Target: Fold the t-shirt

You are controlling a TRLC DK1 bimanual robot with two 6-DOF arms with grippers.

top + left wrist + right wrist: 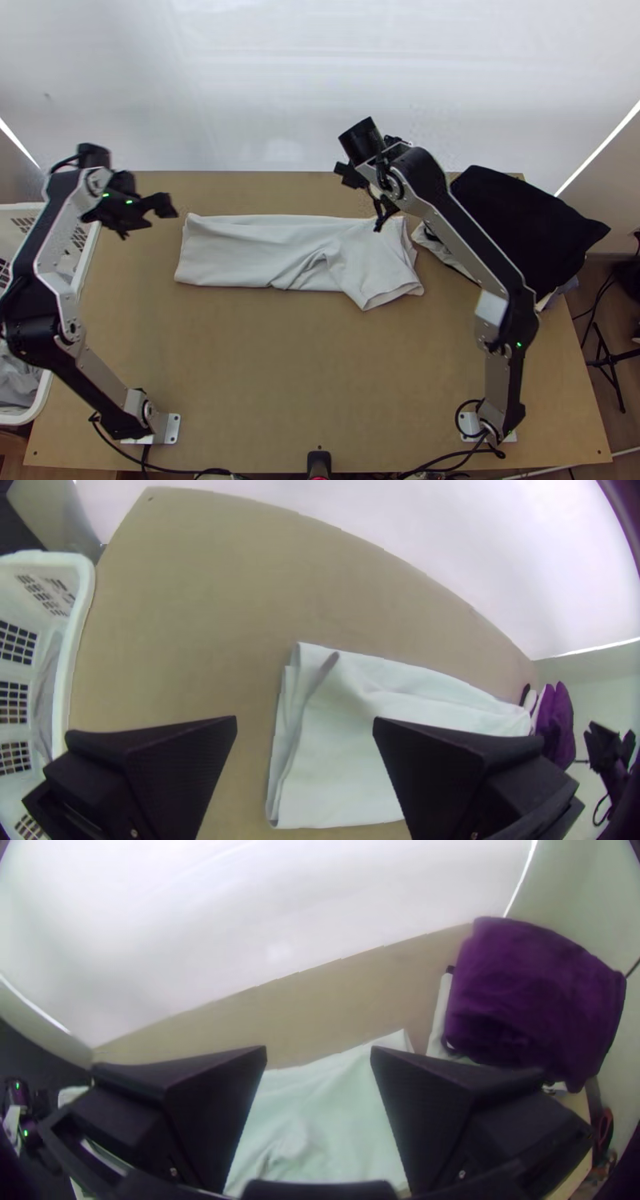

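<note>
A white t-shirt [264,248] lies folded into a long band across the table, a sleeve-like flap turned over slantwise near its right end. My left gripper [146,214] hovers left of the band's left end; in the left wrist view the left gripper [305,727] is open, the shirt's folded end [347,747] below and between its fingers. Over the band's right part is my right gripper [364,192], at its far edge. In the right wrist view the right gripper [319,1057] stands open, with the shirt [320,1120] seen between its fingers.
A white basket [86,248] holding cloth stands at the table's left edge. A dark cloth pile [520,224], purple in the wrist views, lies at the far right with white cloth under it. Bare tabletop [304,368] stretches in front of the shirt.
</note>
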